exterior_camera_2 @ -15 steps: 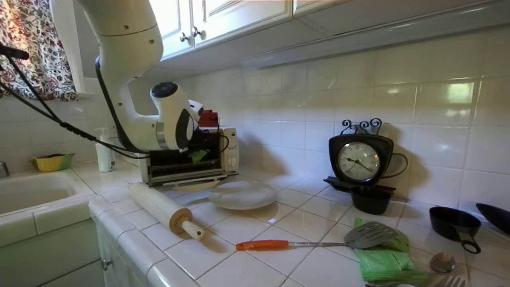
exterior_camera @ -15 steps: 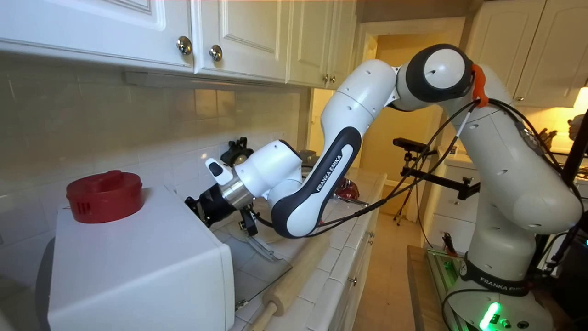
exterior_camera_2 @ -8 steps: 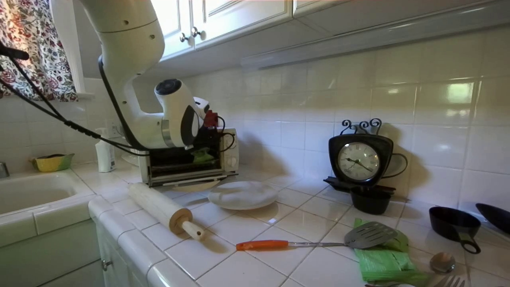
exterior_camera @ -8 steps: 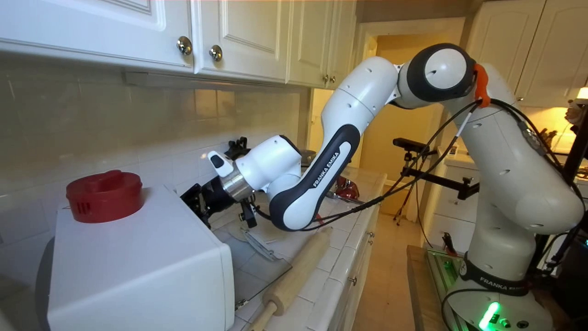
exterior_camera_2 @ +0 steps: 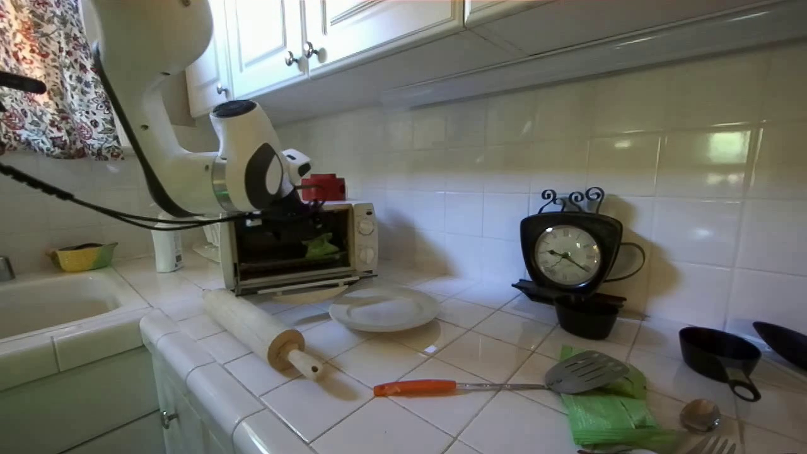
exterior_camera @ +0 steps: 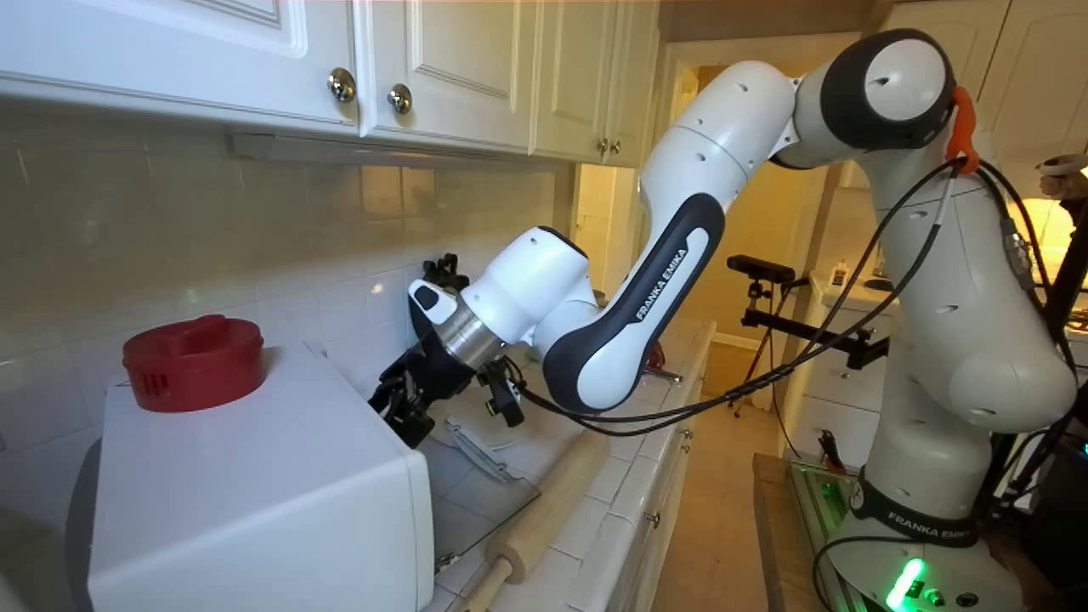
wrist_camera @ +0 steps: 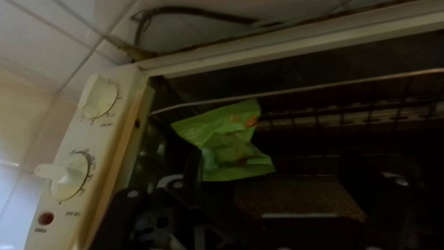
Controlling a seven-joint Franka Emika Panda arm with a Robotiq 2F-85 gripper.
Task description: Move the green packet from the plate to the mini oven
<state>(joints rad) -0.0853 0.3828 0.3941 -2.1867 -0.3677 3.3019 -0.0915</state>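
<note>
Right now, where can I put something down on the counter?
Bare tiles lie between the plate and clock, and between the orange handle and counter edge. It's crowded around the spatula head, spoon and fork, and near the tool and oven.

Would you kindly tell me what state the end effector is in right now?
End effector: open, holding nothing; the green packet lies inside the mini oven.

Kitchen: sink (exterior_camera_2: 57, 306), mini oven (exterior_camera: 255, 476) (rolling pin (exterior_camera_2: 249, 328), too).
</note>
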